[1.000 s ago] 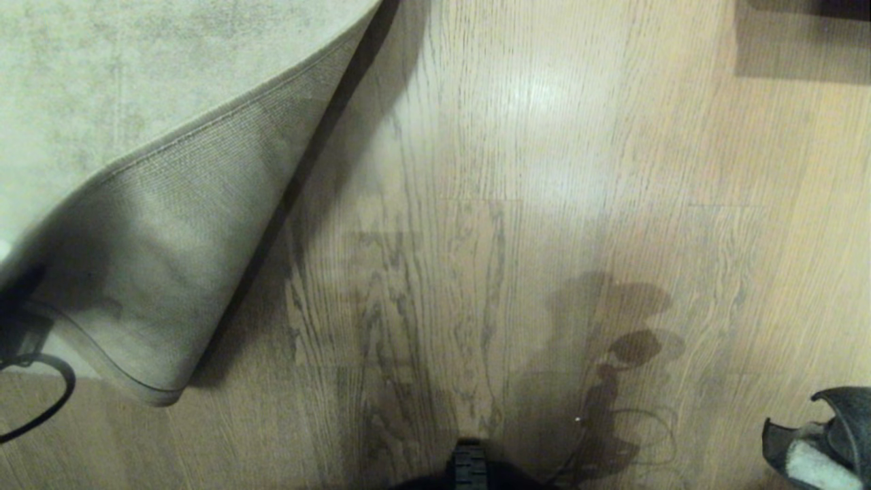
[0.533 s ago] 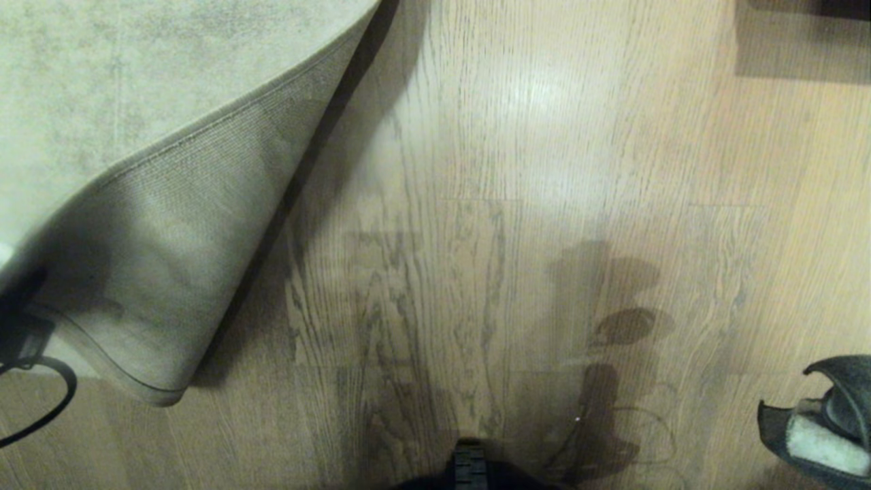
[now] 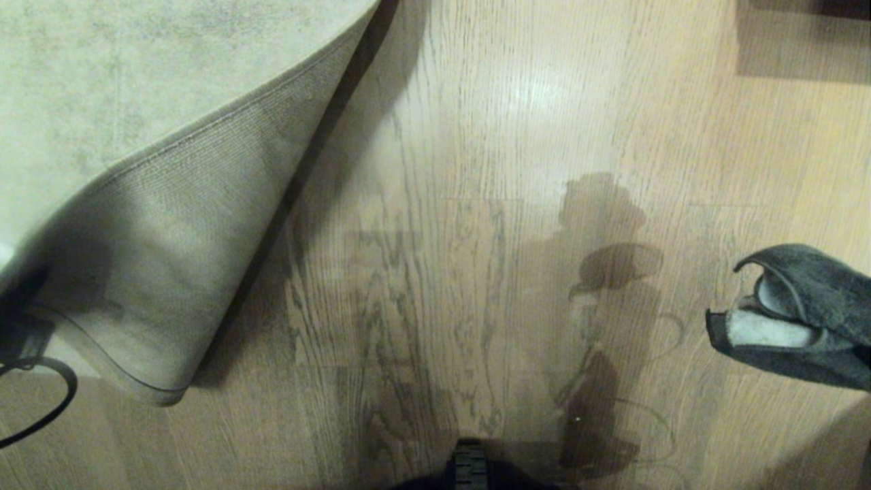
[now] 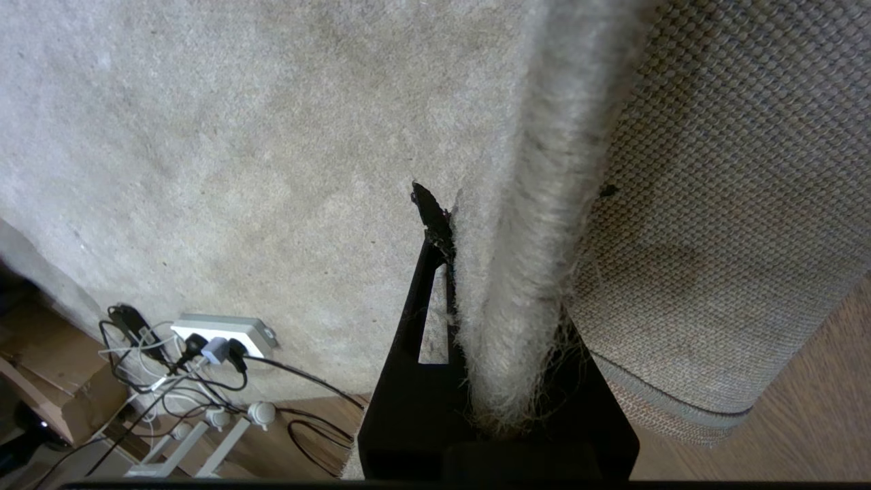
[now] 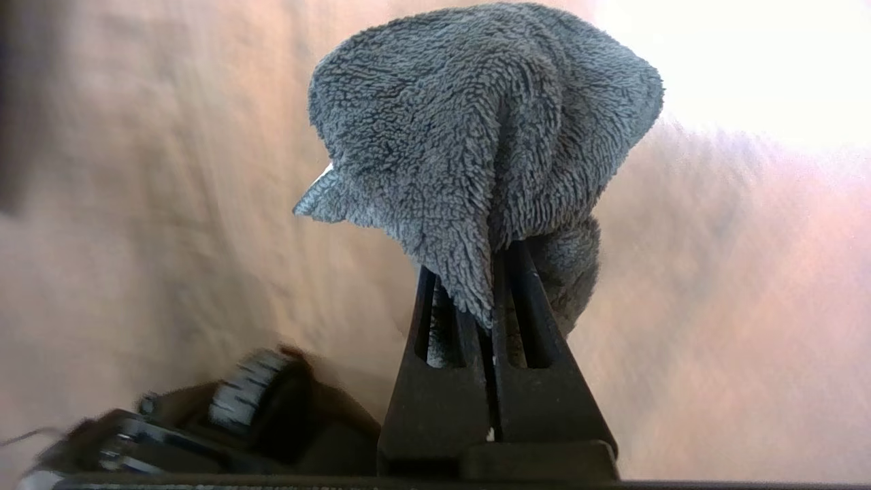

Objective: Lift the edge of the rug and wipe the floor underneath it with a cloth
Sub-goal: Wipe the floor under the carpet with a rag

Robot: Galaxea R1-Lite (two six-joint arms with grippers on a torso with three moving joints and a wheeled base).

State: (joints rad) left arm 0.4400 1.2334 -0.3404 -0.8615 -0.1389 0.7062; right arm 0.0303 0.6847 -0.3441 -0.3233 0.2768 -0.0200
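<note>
The rug edge [image 3: 224, 122] is lifted and folded back at the left, and its woven underside [image 3: 170, 258] hangs over the floor [image 3: 476, 204]. My left gripper [image 4: 514, 197] is shut on the rug edge [image 4: 517, 286], with pile bunched between its fingers [image 4: 429, 211]. In the head view it is only a dark shape [image 3: 17, 327] at the left border. The dark grey cloth [image 3: 810, 306] with a whitish inner side hangs above the floor at the right. My right gripper [image 5: 476, 262] is shut on the cloth [image 5: 476, 136], which drapes over its fingertips.
A power strip with plugs and cables [image 4: 218, 337] lies by the rug's far side. A black cable loop [image 3: 47, 401] sits at the lower left. A dark object [image 3: 803, 34] stands at the top right. My base [image 3: 469, 466] shows at the bottom centre.
My right gripper has carried the cloth from the lower right corner farther out and further into view. Its shadow on the floor has moved outward too. The left gripper and rug have not moved.
</note>
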